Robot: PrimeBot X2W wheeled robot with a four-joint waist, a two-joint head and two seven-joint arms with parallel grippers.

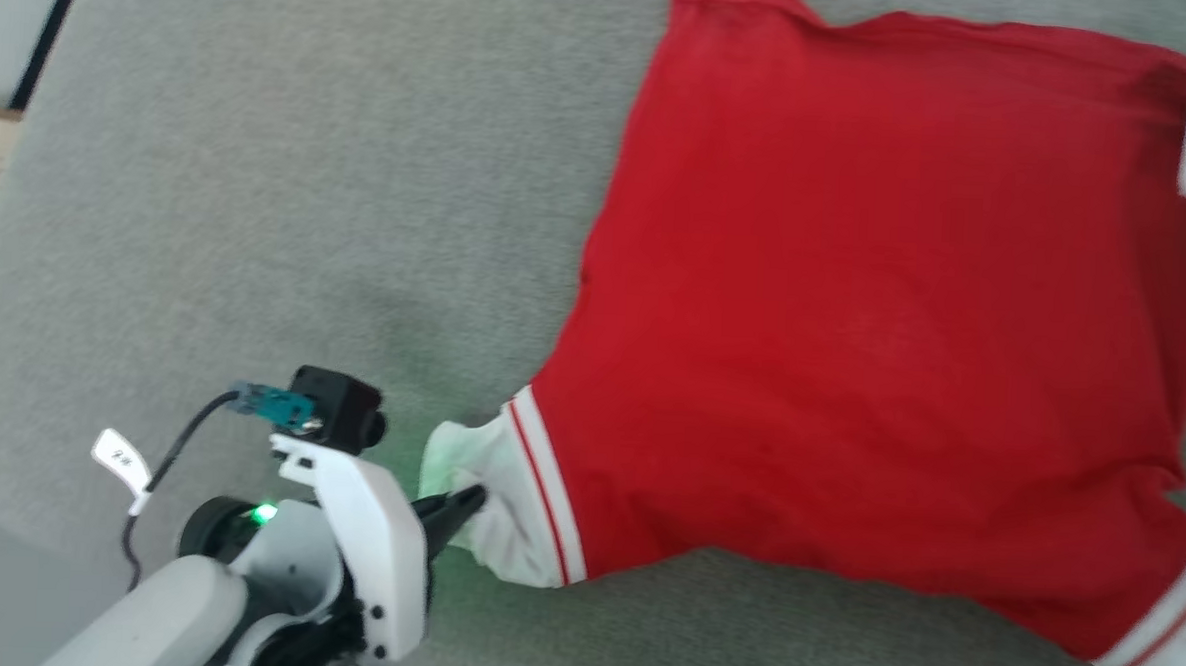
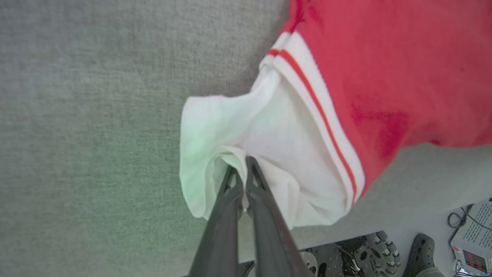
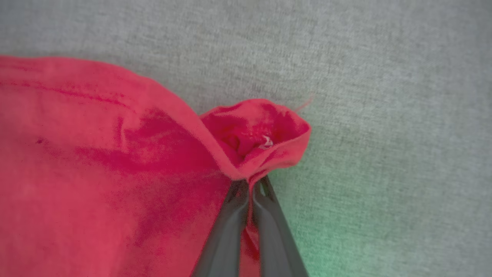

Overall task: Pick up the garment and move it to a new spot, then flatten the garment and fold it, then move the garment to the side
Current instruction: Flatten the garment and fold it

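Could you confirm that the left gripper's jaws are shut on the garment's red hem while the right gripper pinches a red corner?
Not quite: the left wrist view shows the left gripper shut on the white sleeve of the garment, not a red hem. The right gripper does pinch a red corner.

- I see the garment point(image 1: 854, 314) lying spread on the grey cloth surface point(image 1: 258, 208), plain red side up and mostly flat.
- Its white sleeve point(image 2: 250, 127), edged with red-and-white striped trim, is bunched into folds.
- A red hem corner point(image 3: 257, 134) is curled over.
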